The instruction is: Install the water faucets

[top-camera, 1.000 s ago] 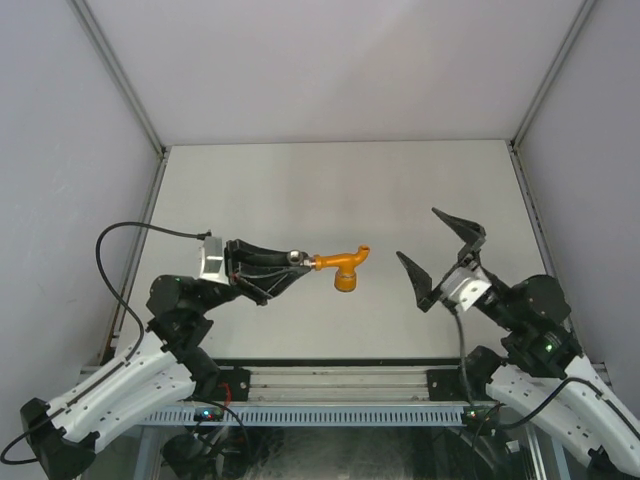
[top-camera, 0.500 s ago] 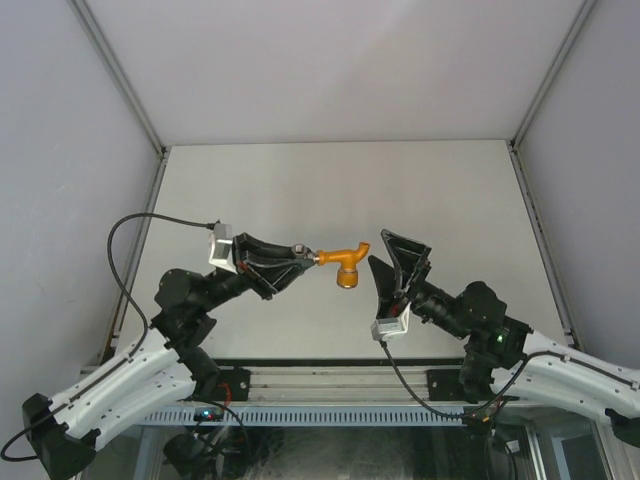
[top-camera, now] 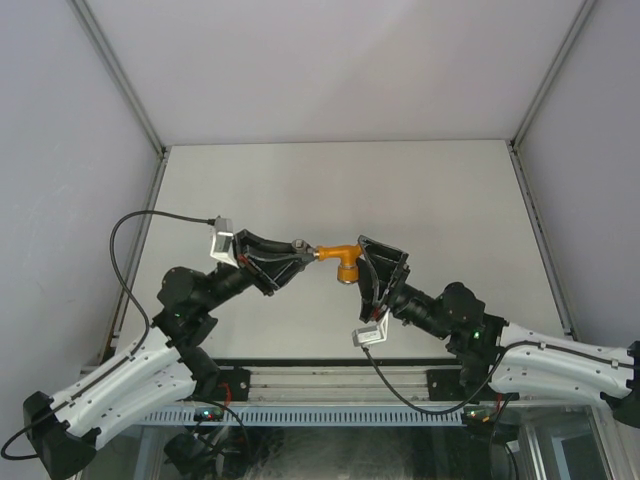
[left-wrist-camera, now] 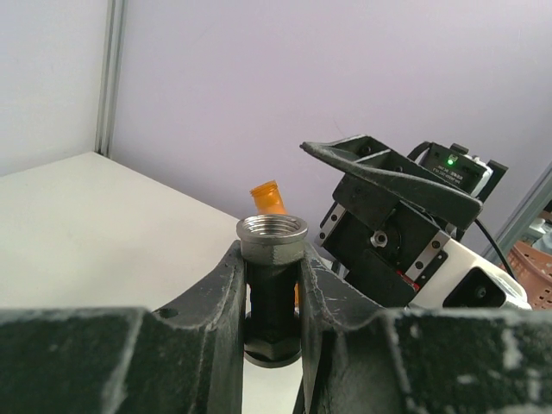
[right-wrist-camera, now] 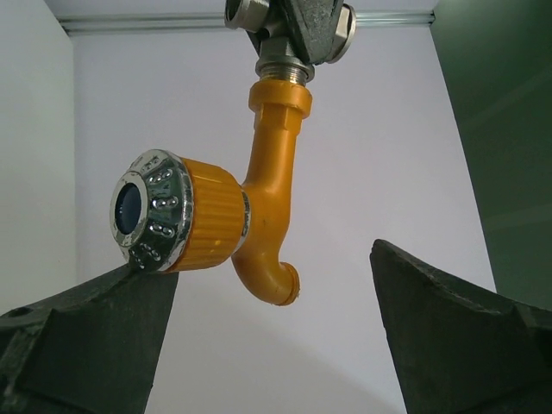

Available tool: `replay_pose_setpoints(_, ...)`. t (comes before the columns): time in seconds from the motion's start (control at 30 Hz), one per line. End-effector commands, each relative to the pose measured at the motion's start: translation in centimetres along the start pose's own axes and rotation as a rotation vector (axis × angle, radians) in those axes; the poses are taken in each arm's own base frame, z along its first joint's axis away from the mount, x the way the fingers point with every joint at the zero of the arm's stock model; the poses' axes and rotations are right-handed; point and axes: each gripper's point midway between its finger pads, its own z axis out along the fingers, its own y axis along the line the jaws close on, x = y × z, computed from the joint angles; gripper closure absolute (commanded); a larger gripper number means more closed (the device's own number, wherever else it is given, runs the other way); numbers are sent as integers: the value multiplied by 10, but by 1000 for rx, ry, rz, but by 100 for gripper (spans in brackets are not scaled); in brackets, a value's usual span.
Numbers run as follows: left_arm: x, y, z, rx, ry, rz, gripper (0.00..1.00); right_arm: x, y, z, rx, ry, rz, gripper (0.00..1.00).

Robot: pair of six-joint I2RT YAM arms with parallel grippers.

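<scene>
The water faucets hang above the table as one piece: an orange tap body (top-camera: 343, 260) (right-wrist-camera: 269, 185) with a curved spout, a ribbed orange knob (right-wrist-camera: 197, 216) with a chrome cap, and a grey metal fitting (top-camera: 299, 247) (left-wrist-camera: 272, 239) (right-wrist-camera: 295, 33) at its end. My left gripper (top-camera: 296, 254) (left-wrist-camera: 273, 263) is shut on the grey fitting and holds it up. My right gripper (top-camera: 364, 270) (right-wrist-camera: 272, 310) is open, its fingers on either side of the tap. One right fingertip (right-wrist-camera: 129, 289) lies just under the knob's cap; the other finger stands well off the spout.
The white table (top-camera: 420, 190) spreads beneath both arms, with grey walls on three sides. A metal rail (top-camera: 330, 380) runs along the near edge between the arm bases. The right arm's camera block (left-wrist-camera: 414, 250) sits well to the right of the tap in the left wrist view.
My right arm has swung in from the right and brought its open fingers around the orange tap. The left arm shifted the held faucet only slightly.
</scene>
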Motion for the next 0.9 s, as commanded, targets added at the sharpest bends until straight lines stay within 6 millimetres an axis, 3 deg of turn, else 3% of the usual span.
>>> replay_pose_setpoints(0.0, -55, -22, 7, 41, -147, 23, 100, -10, -21, 1, 89, -51, 66, 14)
replay_pose_setpoints(0.3, -49, -20, 11, 42, -127, -9, 100, -18, -19, 5, 79, -92, 110, 41)
replay_pose_setpoints(0.6, -42, -23, 14, 74, -104, -40, 100, -19, -25, 10, 90, -99, 108, 49)
replay_pose_setpoints(0.77, -35, -32, 15, 137, -56, -3, 100, -22, -31, 6, 63, -125, 207, 68)
replay_pose_setpoints(0.87, -30, -37, 14, 167, -24, 20, 100, -25, -34, 1, 49, -144, 285, 74)
